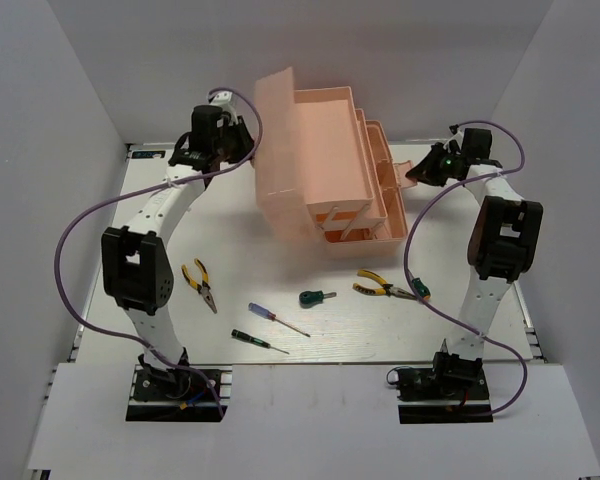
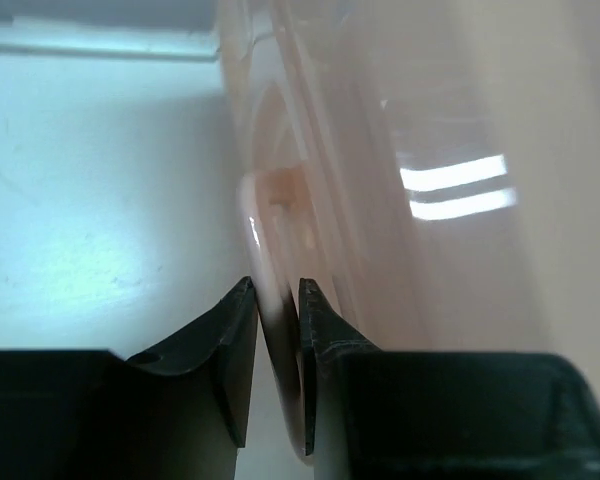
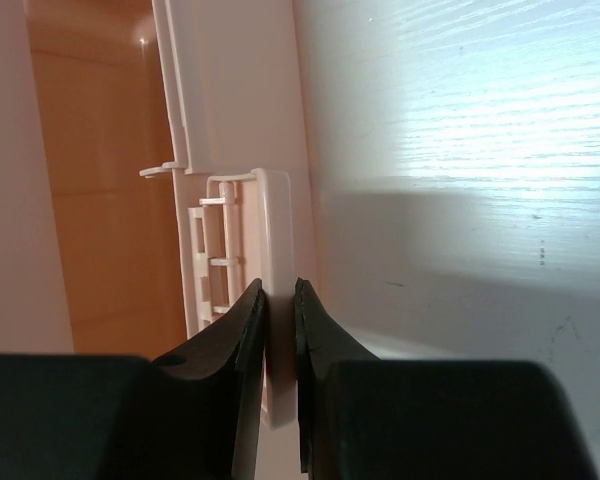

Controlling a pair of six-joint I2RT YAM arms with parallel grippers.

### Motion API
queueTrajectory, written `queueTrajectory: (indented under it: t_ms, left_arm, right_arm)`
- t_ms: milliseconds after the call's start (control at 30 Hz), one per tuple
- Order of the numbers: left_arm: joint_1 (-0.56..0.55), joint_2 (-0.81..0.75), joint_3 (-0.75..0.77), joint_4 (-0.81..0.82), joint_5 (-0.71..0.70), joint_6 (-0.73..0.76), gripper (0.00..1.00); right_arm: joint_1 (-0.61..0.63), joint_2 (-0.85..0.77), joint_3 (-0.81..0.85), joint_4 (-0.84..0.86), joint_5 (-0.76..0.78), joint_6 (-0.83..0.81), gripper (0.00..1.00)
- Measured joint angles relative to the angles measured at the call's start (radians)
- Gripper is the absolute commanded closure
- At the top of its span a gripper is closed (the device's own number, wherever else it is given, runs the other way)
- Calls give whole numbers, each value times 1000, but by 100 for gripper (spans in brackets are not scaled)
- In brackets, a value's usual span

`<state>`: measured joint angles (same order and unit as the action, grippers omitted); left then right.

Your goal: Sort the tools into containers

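Observation:
The pink toolbox [image 1: 320,165] stands open at the back centre, its trays fanned out. My left gripper [image 1: 242,142] is at its left side; in the left wrist view it [image 2: 278,300] is shut on a curved pink lid handle [image 2: 263,235]. My right gripper [image 1: 417,172] is at the box's right end; in the right wrist view it [image 3: 278,295] is shut on the box's pink latch flap [image 3: 278,225]. On the table in front lie yellow-handled pliers [image 1: 200,284], a purple screwdriver [image 1: 275,318], a dark green screwdriver [image 1: 258,341], a stubby green driver [image 1: 317,297] and second pliers [image 1: 385,288].
Purple cables [image 1: 412,262] loop from both arms, the right one crossing the table near the right pliers. White walls close the table at left, right and back. The arm bases [image 1: 175,385] sit at the near edge.

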<state>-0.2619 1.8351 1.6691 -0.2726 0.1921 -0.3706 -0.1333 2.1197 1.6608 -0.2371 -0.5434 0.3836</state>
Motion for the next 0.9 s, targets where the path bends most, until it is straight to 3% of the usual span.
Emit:
queueTrajectory:
  t_ms: [233,267,300,333,400,433,500,900]
  left_arm:
    - [58,4,-90,-3,26,-3,100]
    - [60,3,-93,3,27,-4,96]
    - [61,3,-97,9,31,-4,90]
    - [64,3,-104,13,34,-5,75]
    - [73,2,-118,23,45,-7,61]
    - [78,2,-126,26,50,-4,45]
    - [93,3,-145,11,21,18,38]
    - [233,5,-214,-19,-26,34,33]
  right_arm:
    - [-10,0,0,8,11,-3,100]
    - [-10,0,0,8,11,-3,100]
    - [-11,0,0,8,11,-3,100]
    - [-11,0,0,8,11,-3,100]
    - [-11,0,0,8,11,-3,100]
    - [-11,0,0,8,11,-3,100]
    - [-11,0,0,9,13,-5,100]
    - [-38,0,-14,38,27,-8,100]
